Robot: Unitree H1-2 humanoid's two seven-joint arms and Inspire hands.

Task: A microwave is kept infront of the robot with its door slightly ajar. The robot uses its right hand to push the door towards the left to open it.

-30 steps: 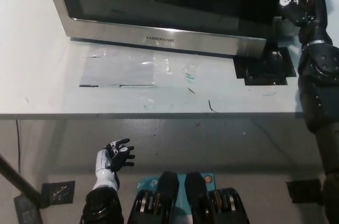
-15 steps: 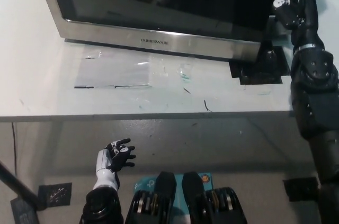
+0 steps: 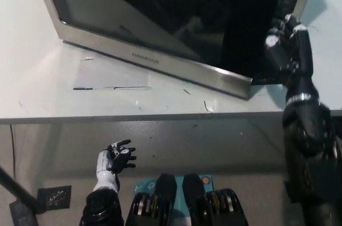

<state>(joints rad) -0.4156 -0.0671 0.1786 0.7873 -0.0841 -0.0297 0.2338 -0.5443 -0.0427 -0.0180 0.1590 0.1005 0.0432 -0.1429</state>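
Now right hand (image 3: 283, 49) behind microwave door's (image 3: 160, 28) free edge near table's (image 3: 43, 87) right edge, holding nothing, fingers loosely apart, pushing door leftward. Left hand (image 3: 118, 156) idle below front edge, fingers spread.

In front of me a white table (image 3: 48, 98) carries the microwave (image 3: 160, 17), which sits toward its far side. The microwave's door (image 3: 149, 28) hangs angled out over the tabletop. Before the microwave the surface shows a clear taped sheet (image 3: 112, 79) and a few dark scuff marks (image 3: 206, 107) near the front edge.
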